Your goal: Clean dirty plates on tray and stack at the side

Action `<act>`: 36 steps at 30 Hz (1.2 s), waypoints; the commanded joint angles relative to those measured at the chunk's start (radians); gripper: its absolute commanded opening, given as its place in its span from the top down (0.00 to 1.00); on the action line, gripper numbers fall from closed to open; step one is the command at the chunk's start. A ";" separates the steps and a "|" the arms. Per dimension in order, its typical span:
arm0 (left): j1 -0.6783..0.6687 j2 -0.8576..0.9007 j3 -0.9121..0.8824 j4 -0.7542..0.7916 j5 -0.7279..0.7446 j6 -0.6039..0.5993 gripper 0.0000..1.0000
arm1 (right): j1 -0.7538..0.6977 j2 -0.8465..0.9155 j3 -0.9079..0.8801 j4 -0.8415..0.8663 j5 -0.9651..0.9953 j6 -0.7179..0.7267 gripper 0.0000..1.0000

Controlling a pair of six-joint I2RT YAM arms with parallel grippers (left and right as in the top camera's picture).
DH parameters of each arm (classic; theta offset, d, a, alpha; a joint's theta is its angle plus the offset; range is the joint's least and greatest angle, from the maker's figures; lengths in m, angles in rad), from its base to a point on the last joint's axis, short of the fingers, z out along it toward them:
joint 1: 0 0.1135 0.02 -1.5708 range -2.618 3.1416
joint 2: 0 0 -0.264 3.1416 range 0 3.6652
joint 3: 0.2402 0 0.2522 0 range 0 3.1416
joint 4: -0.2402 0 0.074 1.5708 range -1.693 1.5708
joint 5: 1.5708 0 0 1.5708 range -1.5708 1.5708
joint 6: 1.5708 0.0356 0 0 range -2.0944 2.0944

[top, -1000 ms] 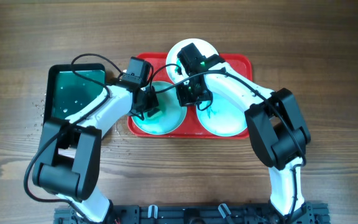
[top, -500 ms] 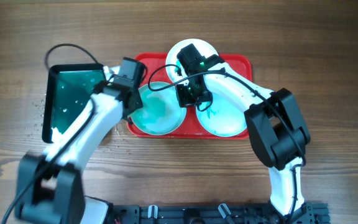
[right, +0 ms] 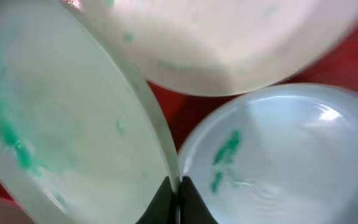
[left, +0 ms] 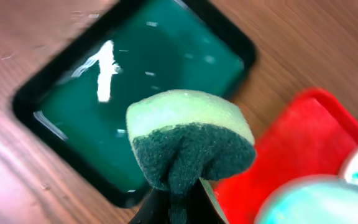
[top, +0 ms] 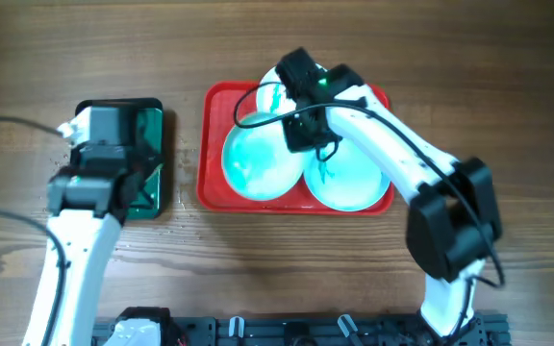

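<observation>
The right hand (right: pixel 177 196) is clenched on the rim of the aqua plate (top: pixel 258 156) at the left end of the tray (top: pixel 212 106). It pinches the plate edge-on, and the plate seems tipped up off the tray floor (in the wrist view its face slants away from the fingers). Held this way, the smeared face is open from the tray's left side, probably so that it stays put while it is wiped. Green streaks show on it.

The left hand (left: pixel 174 202) grasps the sponge (left: pixel 188 140), foam side away from the fingers. It hangs over the green tray (top: pixel 152 154), which sits on the desk (top: pixel 508 58) just left of the tray. Glints there suggest water, so this is likely a wetting or rinsing stop.

The white plate (top: pixel 272 85) lies at the tray's back edge, and its rim overlaps the held plate. The second aqua plate (top: pixel 354 183) fills the tray's right end, with one green smear near its middle, and is not yet cleaned. The three rims crowd together under the right hand, so moving one plate could drag its neighbours. The right arm also lies across the tray's right half, which leaves the sponge only the left approach. No plate is stacked beside the tray yet.
</observation>
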 commanded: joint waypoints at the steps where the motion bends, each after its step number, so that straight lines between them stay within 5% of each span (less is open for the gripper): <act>1: 0.098 -0.013 -0.005 -0.024 0.010 -0.048 0.96 | 0.063 -0.095 0.084 -0.052 0.304 0.000 0.96; 10: 0.186 -0.013 -0.005 -0.054 0.062 -0.048 0.96 | 0.287 -0.113 0.111 -0.045 0.760 -0.064 0.96; 19: 0.186 -0.013 -0.005 -0.064 0.062 -0.048 0.96 | 0.473 -0.113 0.111 0.103 1.068 -0.354 0.96; 31: 0.186 -0.012 -0.006 -0.064 0.063 -0.048 0.96 | 0.518 -0.113 0.110 0.148 1.085 -0.414 0.96; 36: 0.186 -0.012 -0.006 -0.064 0.063 -0.048 0.96 | 0.455 -0.113 0.103 0.149 0.850 -0.338 0.96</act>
